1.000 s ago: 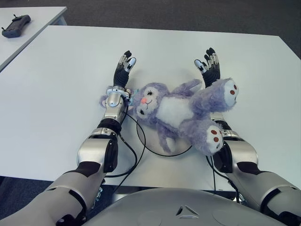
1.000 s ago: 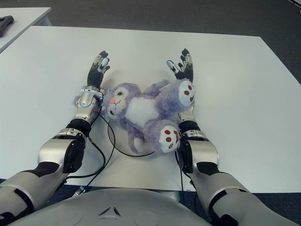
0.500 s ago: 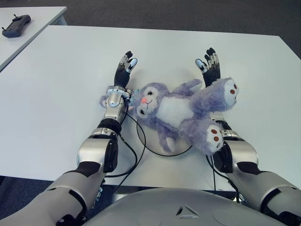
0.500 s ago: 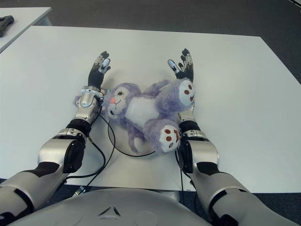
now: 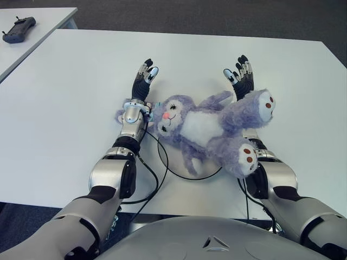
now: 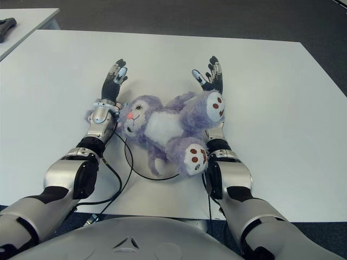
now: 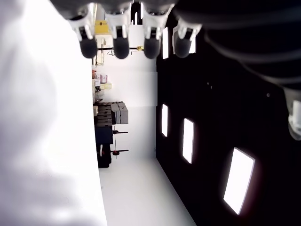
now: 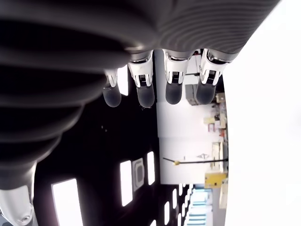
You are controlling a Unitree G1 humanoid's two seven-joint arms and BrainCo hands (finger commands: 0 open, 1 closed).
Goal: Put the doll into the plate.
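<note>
A purple plush doll (image 5: 209,130) with a white belly lies on its back between my forearms, its head toward my left wrist and its feet over my right forearm. Under it sits the plate (image 5: 174,170), white like the table, with only its dark rim showing at the near side. My left hand (image 5: 143,73) is stretched out past the doll's head, fingers straight and holding nothing. Beyond the doll's raised foot, my right hand (image 5: 241,70) is spread the same way. Both wrist views show straight fingertips (image 7: 121,47) with nothing between them.
The white table (image 5: 70,92) extends wide on all sides of the doll. A black cable (image 5: 154,181) loops from my left forearm across the near edge. At the far left, a second table (image 5: 40,16) holds a dark controller (image 5: 18,28).
</note>
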